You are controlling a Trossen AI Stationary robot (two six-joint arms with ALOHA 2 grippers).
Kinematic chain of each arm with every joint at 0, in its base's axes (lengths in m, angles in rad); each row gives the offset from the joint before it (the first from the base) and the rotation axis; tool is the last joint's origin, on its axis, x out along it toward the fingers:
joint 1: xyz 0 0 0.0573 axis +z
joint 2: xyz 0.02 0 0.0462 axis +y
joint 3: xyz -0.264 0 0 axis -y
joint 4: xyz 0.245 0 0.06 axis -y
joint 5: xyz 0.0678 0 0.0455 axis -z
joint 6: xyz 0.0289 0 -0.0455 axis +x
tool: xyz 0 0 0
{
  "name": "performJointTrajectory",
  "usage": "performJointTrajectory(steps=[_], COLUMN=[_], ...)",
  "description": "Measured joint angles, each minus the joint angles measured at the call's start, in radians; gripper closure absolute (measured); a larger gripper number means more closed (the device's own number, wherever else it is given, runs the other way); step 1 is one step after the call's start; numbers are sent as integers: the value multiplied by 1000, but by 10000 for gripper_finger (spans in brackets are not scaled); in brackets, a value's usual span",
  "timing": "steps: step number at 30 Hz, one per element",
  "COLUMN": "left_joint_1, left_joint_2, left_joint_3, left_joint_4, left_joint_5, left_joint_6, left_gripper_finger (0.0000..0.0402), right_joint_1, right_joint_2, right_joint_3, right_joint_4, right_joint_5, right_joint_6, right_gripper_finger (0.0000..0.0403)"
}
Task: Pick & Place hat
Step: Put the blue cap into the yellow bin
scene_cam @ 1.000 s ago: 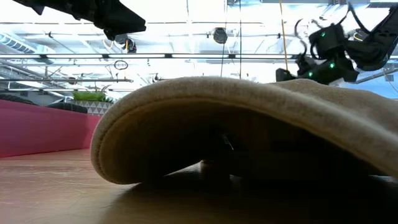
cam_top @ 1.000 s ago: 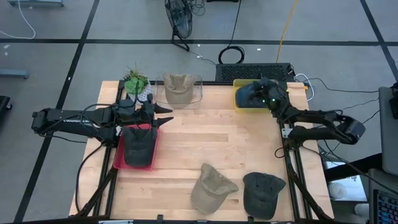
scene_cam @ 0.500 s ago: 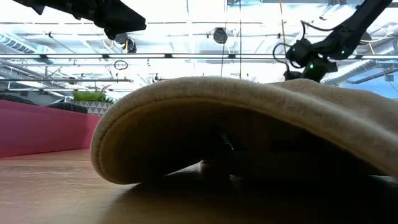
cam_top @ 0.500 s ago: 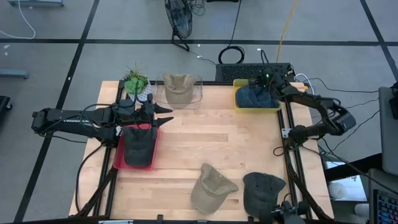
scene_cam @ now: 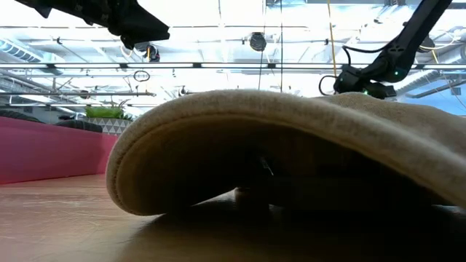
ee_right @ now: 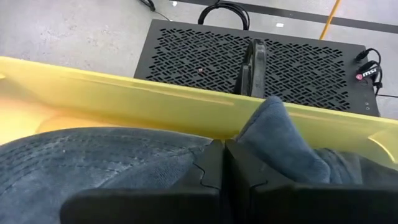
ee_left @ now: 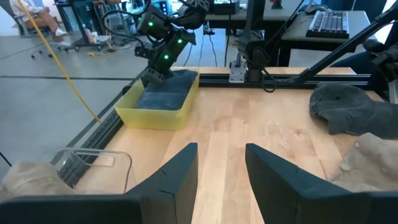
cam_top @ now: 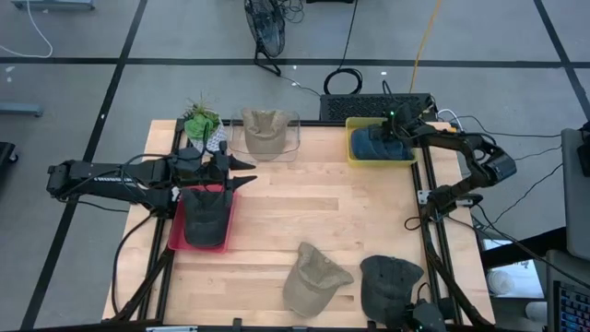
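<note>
At the near edge of the table [cam_top: 304,198], two hats lie free: a tan cap [cam_top: 313,277] and, just beside it, a dark grey cap [cam_top: 389,284]. The tan cap fills much of the low view, so that camera helps little.

Further in, on the left side, the left gripper [cam_top: 247,171] hovers over the far end of the red tray [cam_top: 177,229], which holds a dark cap [cam_top: 206,215]. Its fingers [ee_left: 177,177] stand apart and hold nothing, so this arm only waits.

At the far edge, the clear bin [cam_top: 293,140] holds a beige hat [cam_top: 264,131], next to a small green plant [cam_top: 202,121]. On the far right, the right gripper [cam_top: 392,129] is down in the yellow bin [cam_top: 352,148], on the blue cap [cam_top: 373,141]. In its wrist view, the fingers [ee_right: 214,165] are pressed together with a fold of blue cloth at their tips.

The step in hand seems to be the placing of the blue cap. The next move probably calls for opening the fingers and rising straight up, because the yellow wall [ee_right: 155,102] is close in front. The wooden middle is open room for moving towards the two free caps.
</note>
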Motion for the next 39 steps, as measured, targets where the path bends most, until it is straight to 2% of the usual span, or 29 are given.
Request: performJointTrajectory(steps=[11,14,18,20,22,25,26,29,33,37,39], left_joint_1=[0,0,0,0,0,0,0,0,0,0,0], left_joint_2=[0,0,0,0,0,0,0,0,0,0,0], left_joint_3=[0,0,0,0,0,0,0,0,0,0,0], left_joint_4=[1,0,-6,-6,-6,-6,-6,-6,-6,-6,-5], left_joint_5=[0,0,0,0,0,0,0,0,4,8,9], left_joint_6=[-20,-23,-14,-12,-15,-24,-30,-51,-69,-69,-58], left_gripper_finger=[254,254,254,254,254,254,254,254,254,254,254], right_joint_1=[2,3,20,48,88,169,202,298,391,443,451], right_joint_2=[-6,-59,-201,-278,-348,-422,-438,-478,-524,-561,-572], right_joint_3=[-1,-4,-4,-4,-4,-3,-3,-25,-84,-148,-182], right_joint_4=[-13,-7,9,-7,-59,-200,-258,-368,-394,-392,-392], right_joint_5=[-19,-12,31,21,-33,-131,-133,-93,-29,-18,23], right_joint_6=[-35,-56,-68,-69,-45,11,25,68,147,208,228], right_gripper_finger=[403,403,403,403,403,403,403,403,403,403,403])
